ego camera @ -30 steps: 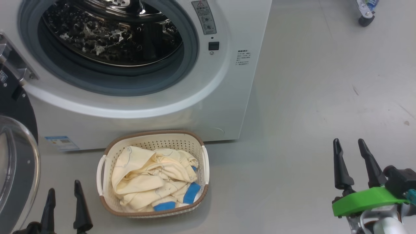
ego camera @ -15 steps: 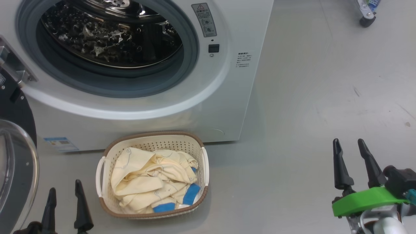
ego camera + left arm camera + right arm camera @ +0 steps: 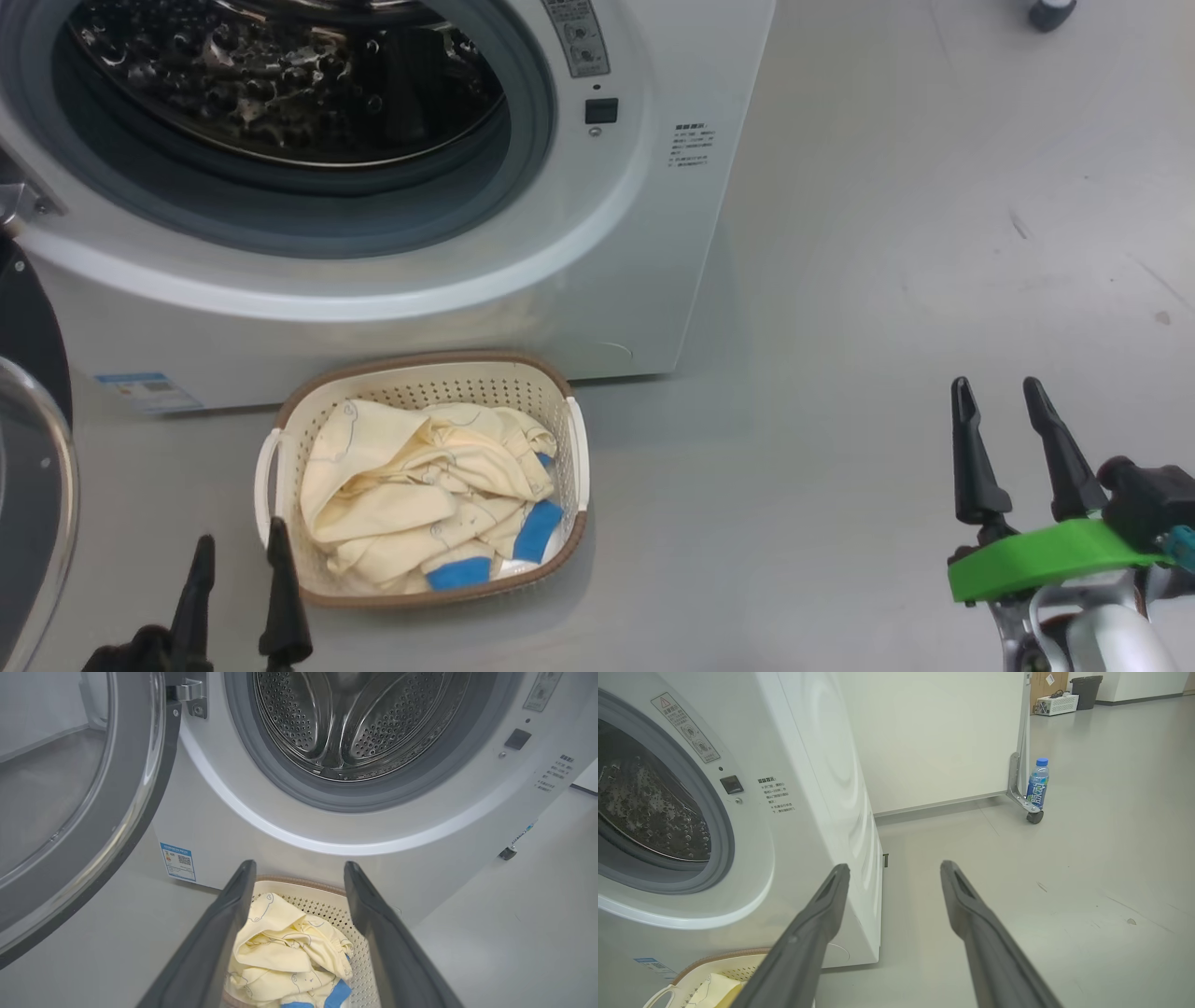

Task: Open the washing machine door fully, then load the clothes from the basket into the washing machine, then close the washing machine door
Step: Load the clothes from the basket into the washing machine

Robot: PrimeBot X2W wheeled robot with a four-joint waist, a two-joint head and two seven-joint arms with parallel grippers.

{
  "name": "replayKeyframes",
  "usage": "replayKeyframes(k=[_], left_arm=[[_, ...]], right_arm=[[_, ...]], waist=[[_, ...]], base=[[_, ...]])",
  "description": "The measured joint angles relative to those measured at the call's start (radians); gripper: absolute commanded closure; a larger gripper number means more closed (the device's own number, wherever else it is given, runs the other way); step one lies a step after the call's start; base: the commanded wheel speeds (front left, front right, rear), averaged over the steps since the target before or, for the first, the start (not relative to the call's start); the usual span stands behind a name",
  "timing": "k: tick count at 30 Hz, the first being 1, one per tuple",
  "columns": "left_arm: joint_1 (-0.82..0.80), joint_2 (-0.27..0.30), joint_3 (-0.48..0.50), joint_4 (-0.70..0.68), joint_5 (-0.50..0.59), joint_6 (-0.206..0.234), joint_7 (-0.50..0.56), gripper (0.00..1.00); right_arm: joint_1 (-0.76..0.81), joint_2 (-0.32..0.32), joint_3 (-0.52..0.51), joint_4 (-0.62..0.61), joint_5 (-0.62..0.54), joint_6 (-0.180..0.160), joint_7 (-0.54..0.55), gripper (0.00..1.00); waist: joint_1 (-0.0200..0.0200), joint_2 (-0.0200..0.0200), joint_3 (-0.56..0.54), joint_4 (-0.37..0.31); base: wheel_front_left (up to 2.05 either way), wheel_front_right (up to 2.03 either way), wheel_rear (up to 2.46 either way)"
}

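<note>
The washing machine [image 3: 597, 280] stands with its steel drum [image 3: 355, 718] exposed. The washing machine door [image 3: 93, 812] is swung wide open at the left, its glass showing at the head view's left edge [image 3: 28, 485]. On the floor in front sits the basket [image 3: 425, 373] holding the clothes [image 3: 411, 485], cream fabric with blue pieces. My left gripper [image 3: 240, 546] is open at the basket's near-left corner, one fingertip over its rim. In the left wrist view the gripper [image 3: 299, 865] frames the clothes [image 3: 285, 947] between its fingers. My right gripper [image 3: 995, 387] hangs open over bare floor, far right of the basket.
Grey floor stretches to the right of the machine. A blue-capped drink bottle [image 3: 1037, 784] stands by a castor [image 3: 1035, 816] of a white partition in the right wrist view. The basket's rim [image 3: 714, 959] shows at that view's lower left.
The head camera has shifted, sliding the scene up and left. My left gripper has moved right, up to the basket's near-left corner. The right gripper stays open but has shifted a little.
</note>
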Motion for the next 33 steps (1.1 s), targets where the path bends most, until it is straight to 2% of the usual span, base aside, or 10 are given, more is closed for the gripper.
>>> replayKeyframes(k=[10,17,33], left_arm=[[-0.156,0.002,-0.085,0.144,0.02,-0.002,0.0,0.0],[-0.282,0.043,-0.162,0.298,0.009,-0.008,0.0,0.0],[-0.575,0.099,-0.202,0.614,-0.039,-0.008,0.009,0.0]], right_arm=[[-0.079,0.003,0.035,0.0,0.022,0.0,0.0,0.0],[-0.121,0.004,0.057,0.001,0.051,0.0,0.0,0.0],[-0.201,0.004,0.082,-0.001,0.059,0.0,0.0,0.0]], waist=[[0.0001,0.0,0.118,-0.038],[0.0001,0.0,0.202,-0.076],[0.0001,0.0,0.36,-0.099]], base=[[0.0,0.0,0.0],[0.0,0.0,0.0],[0.0,0.0,0.0]])
